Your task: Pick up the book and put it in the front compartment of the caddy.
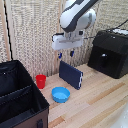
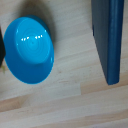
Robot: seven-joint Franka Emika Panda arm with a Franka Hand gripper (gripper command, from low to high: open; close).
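**Exterior view: book stands on edge, gripper open above it**

Exterior view shows the book (image 1: 70,74) upright on its long edge on the table (image 1: 100,100), apparently with nothing propping it, near the middle of the scene. The gripper (image 1: 65,53) hangs just above its top edge, fingers apart and holding nothing. The wrist view shows the book (image 2: 107,37) only along one side of the frame, so the fingers do not look centred over it.

That offset is the main risk, in my judgement. If the arm comes straight down, one finger may strike the top edge instead of straddling it, and a thin book balanced on edge would likely tip flat. Lying flat on the wood, it would be far harder to grasp.

A bowl (image 1: 60,94) sits just in front of the book and a red cup (image 1: 41,81) stands near it toward the exterior view's left. A falling book could knock either.

The caddy (image 1: 20,97) lies at the exterior view's left, well apart from the book. A loose pinch on the thin cover could let the book swing or slip on the way, and a tilted book might catch on the caddy's wall. Which section is the front compartment I cannot tell.

A black appliance (image 1: 111,52) sits at the exterior view's right, clear of that route.
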